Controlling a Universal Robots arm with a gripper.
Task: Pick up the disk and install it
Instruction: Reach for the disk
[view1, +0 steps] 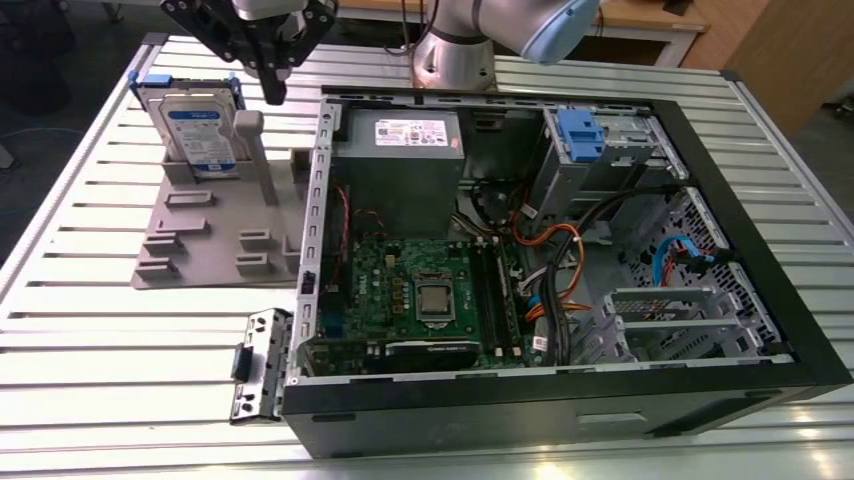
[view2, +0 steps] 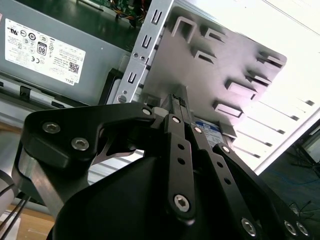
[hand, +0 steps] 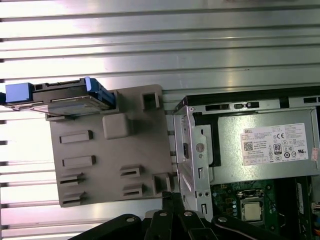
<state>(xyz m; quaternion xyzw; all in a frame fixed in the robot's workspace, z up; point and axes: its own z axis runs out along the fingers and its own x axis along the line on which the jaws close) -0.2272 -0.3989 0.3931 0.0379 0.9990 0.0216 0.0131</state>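
Disk (view1: 198, 128) stands on edge in a slot of the grey fixture (view1: 200, 240), far left in the exterior view, probably so its top edge can be gripped. Gripper (view1: 274, 95) hovers just right of it, between disk and open PC case (view1: 747, 235), fingers closed on nothing.

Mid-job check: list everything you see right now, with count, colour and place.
disk: one, silver with blue frame, upright in stand, exterior view's left
stand: one, grey, on table beside case
computer case: one, black, open, mid-table
power supply: one, grey, inside case
motherboard: one, green, inside case
bracket: one, metal, on table by case corner
table: one, slatted silver
arm: one, grey, behind case
pincer: one, black, shut, empty, above stand near disk
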